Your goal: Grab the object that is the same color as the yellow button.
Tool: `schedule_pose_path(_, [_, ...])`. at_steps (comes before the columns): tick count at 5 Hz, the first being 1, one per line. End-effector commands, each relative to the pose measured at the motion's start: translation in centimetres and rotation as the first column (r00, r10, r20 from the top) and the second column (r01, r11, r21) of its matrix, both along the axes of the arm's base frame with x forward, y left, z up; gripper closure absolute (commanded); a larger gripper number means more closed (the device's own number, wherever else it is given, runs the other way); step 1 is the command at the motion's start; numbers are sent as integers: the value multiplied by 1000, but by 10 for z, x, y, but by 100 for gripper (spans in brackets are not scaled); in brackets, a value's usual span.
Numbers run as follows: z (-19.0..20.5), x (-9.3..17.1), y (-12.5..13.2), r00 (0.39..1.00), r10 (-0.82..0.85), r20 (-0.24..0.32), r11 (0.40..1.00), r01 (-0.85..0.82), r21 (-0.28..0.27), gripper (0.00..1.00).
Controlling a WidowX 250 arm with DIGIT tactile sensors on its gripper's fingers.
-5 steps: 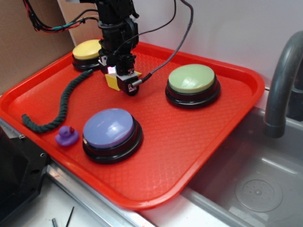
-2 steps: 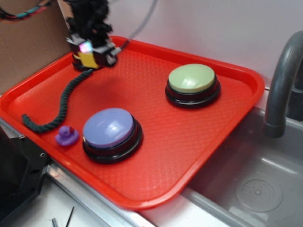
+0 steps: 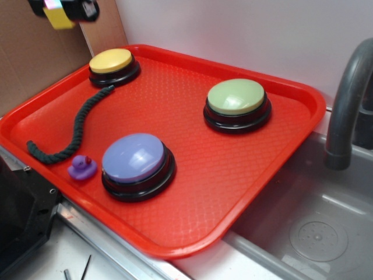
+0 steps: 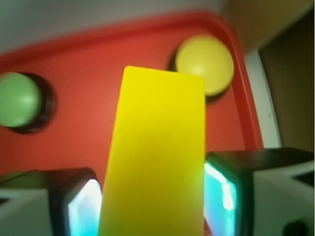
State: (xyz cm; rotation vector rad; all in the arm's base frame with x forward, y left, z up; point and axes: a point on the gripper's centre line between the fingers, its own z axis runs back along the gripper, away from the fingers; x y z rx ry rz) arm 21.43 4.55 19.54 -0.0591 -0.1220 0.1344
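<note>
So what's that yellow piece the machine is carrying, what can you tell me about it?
The yellow block is a small, solid, flat-faced piece, smooth and plain like plastic or painted wood. The gripper holds it clamped between its two fingers, one on each side. In the exterior view it hangs high above the far left corner of the red tray, touching nothing else. The wrist view shows its broad face, with the yellow button below it.

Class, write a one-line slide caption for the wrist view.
Claw holds the yellow block above the red tray.

light: bright, even | shadows: soft | wrist: blurred close up | exterior: sharp
</note>
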Motion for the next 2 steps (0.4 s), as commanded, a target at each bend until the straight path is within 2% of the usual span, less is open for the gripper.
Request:
schedule_pose_path(1, [22,-1,7,999,-15,39,1000,14,27,100])
schedule_pose_path(2, [17,3,9,1000,3,16,999,-4,52,100])
